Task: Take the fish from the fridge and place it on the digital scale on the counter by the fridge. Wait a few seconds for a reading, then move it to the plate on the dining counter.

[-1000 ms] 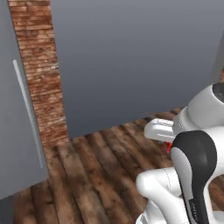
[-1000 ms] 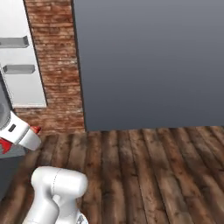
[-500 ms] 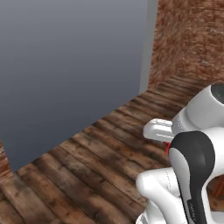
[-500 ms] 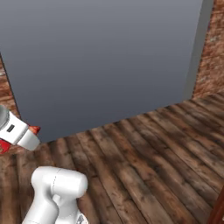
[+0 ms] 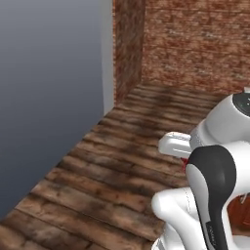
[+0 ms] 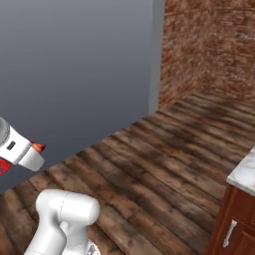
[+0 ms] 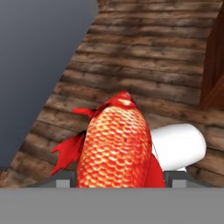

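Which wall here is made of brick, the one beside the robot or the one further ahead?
The further wall, the brick wall, red and mortared. The grey wall beside the robot is smooth.

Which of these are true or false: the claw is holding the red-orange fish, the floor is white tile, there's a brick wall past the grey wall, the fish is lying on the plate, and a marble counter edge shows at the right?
1. The claw holds the red-orange scaly fish. True.
2. The floor is white tile. False: the floor is dark wooden planks.
3. A red brick wall stands beyond the flat grey wall. True.
4. The fish lies on a plate. False: it is up in the claw, above the floor.
5. A white marble counter edge over brown cabinet fronts shows at the right of the right base view. True.
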You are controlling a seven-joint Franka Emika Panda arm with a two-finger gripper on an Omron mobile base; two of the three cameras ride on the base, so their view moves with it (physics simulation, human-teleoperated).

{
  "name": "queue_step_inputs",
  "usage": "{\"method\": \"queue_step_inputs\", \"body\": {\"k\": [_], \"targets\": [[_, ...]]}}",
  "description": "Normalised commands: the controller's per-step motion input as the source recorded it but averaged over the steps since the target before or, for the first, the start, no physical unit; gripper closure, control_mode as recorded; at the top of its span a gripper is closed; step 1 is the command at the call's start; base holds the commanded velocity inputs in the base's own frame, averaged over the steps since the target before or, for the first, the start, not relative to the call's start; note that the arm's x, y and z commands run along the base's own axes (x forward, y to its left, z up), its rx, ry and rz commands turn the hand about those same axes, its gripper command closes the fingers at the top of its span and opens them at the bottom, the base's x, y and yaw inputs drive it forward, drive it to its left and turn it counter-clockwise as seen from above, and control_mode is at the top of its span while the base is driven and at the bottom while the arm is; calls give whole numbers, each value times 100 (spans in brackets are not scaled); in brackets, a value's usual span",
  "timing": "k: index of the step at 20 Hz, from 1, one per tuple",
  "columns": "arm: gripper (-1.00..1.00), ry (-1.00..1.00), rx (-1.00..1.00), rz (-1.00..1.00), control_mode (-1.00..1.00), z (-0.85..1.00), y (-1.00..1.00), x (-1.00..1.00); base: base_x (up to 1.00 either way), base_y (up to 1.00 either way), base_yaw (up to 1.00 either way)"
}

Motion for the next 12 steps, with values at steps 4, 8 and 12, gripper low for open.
{"method": "queue_step_inputs", "body": {"k": [4, 8, 12], "targets": [[100, 0, 0, 0, 100, 0, 0, 0, 100, 4, -47], [100, 0, 0, 0, 100, 0, 0, 0, 100, 6, -45], [100, 0, 0, 0, 100, 0, 0, 0, 100, 21, -46]]}}
